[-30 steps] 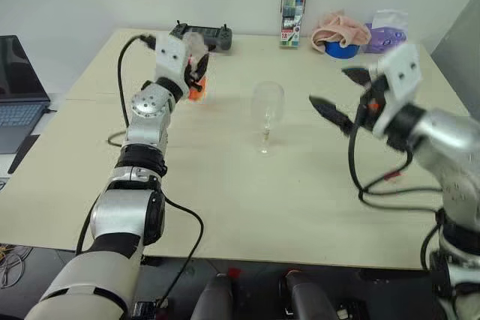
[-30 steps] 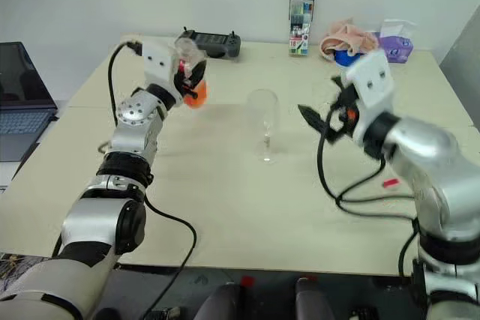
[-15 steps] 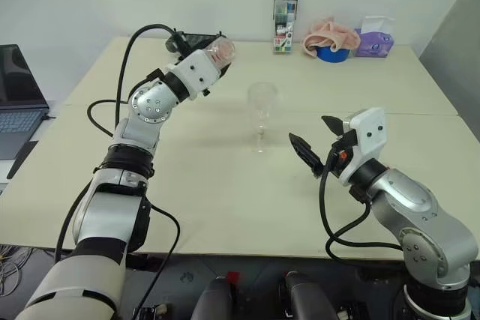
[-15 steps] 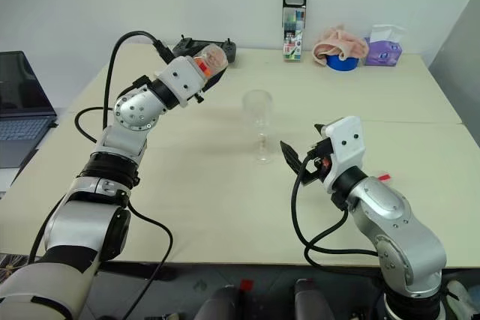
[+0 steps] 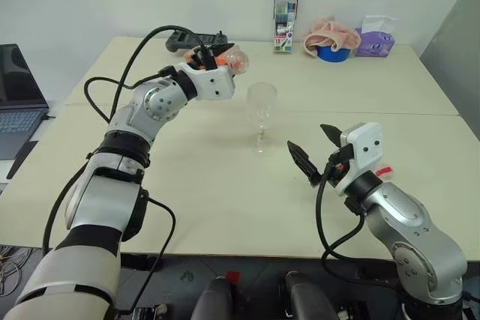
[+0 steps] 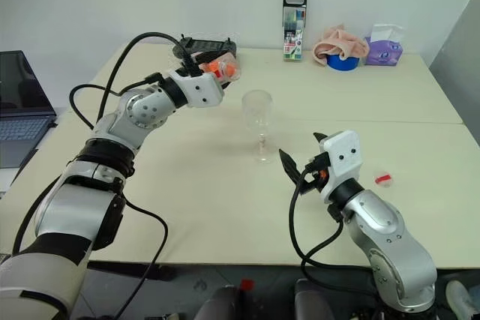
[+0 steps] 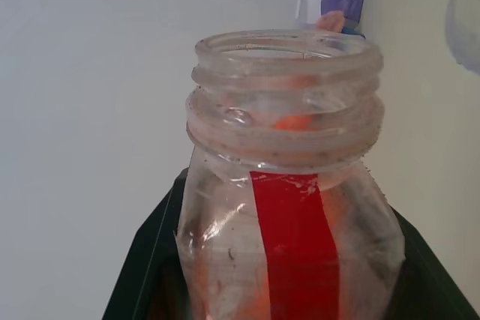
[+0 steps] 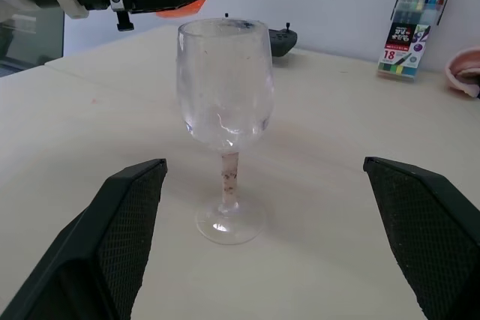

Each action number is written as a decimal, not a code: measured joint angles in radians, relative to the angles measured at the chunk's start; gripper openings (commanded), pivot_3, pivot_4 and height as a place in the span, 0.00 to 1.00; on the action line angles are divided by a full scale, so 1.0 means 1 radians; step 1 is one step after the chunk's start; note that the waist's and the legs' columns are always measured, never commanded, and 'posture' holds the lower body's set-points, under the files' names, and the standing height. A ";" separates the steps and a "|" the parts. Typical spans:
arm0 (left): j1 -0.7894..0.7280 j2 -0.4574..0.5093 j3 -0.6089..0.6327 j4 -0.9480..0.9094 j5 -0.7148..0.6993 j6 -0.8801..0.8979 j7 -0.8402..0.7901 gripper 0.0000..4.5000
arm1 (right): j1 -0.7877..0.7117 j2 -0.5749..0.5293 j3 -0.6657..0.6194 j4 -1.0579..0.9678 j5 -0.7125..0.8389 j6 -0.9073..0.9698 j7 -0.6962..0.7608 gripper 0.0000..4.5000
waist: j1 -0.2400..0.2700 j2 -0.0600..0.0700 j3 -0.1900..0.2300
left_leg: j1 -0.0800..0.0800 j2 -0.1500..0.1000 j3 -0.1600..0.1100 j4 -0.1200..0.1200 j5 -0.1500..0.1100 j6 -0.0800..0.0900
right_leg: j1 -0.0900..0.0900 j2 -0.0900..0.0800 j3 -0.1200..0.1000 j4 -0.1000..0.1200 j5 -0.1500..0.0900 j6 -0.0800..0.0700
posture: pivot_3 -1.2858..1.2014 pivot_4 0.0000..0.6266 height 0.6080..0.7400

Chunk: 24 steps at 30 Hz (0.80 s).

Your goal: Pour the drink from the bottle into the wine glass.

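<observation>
1. The left gripper [image 5: 223, 60] is clamping the bottle [image 5: 229, 58], tipped on its side above the table [image 5: 187, 185], its uncapped mouth pointing toward the glass [image 5: 261, 115].
2. The drink [image 6: 222, 70] is sitting inside the bottle.
3. The glass is standing upright mid-table, apparently empty.
4. The right gripper [image 5: 316, 151] is hovering near the glass with fingers spread wide, holding nothing.

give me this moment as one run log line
left gripper: shut on bottle, uncapped, tipped toward wine glass | right gripper: open | glass: empty
</observation>
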 measured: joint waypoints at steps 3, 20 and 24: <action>-0.013 0.001 -0.031 0.030 0.042 -0.022 0.031 0.40 | 0.000 0.000 0.022 0.000 -0.009 0.000 -0.002 1.00 | 0.000 0.000 0.000 | 0.000 0.000 0.000 0.000 0.000 0.000 | 0.000 0.000 0.000 0.000 0.000 0.000 | 0.52 0.24 1.00; -0.110 0.015 -0.177 0.071 0.277 -0.043 0.329 0.40 | -0.045 0.025 0.037 0.016 -0.042 0.003 -0.037 1.00 | 0.000 0.000 0.000 | 0.000 0.000 0.000 0.000 0.000 0.000 | 0.000 0.000 0.000 0.000 0.000 0.000 | 0.52 0.24 1.00; -0.127 0.016 -0.206 0.072 0.321 -0.043 0.395 0.40 | -0.056 0.026 0.037 0.019 -0.044 0.002 -0.037 1.00 | 0.000 0.000 0.000 | 0.000 0.000 0.000 0.000 0.000 0.000 | 0.000 0.000 0.000 0.000 0.000 0.000 | 0.52 0.24 1.00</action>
